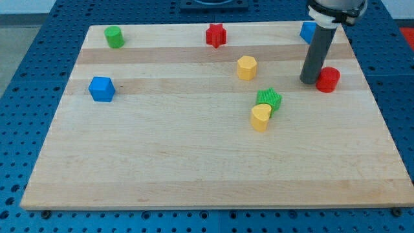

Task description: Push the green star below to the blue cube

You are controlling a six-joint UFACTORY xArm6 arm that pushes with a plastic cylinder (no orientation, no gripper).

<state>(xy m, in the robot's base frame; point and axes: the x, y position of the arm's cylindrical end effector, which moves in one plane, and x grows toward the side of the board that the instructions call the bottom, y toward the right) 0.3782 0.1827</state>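
Green star (269,99) is what I am after, and it sits right of the counter's middle, touching the yellow heart-shaped block (261,118) that lies just below it toward the view's bottom. My tip (308,81) is down on the counter (162,162) at the view's upper right, up and to the right of the star and clearly apart from it. My end effector is only a straight dark rod with nothing to spread or pinch, so it holds no block. Just beside my tip on the view's right stands the red cylinder (328,79), so near that I cannot tell whether the two touch. Behind the rod, at the counter's top right corner, a blue block (307,30) shows partly, its shape hidden by the rod. Left of my tip, a little higher in the view, is the yellow hexagon-like block (246,67), above the green star and apart from it. Farther up along the top edge sits the red star (217,35). The blue cube (101,88) rests far off at the view's left, well apart from the green star, roughly level with it. At the top left corner stands the green cylinder (114,37)
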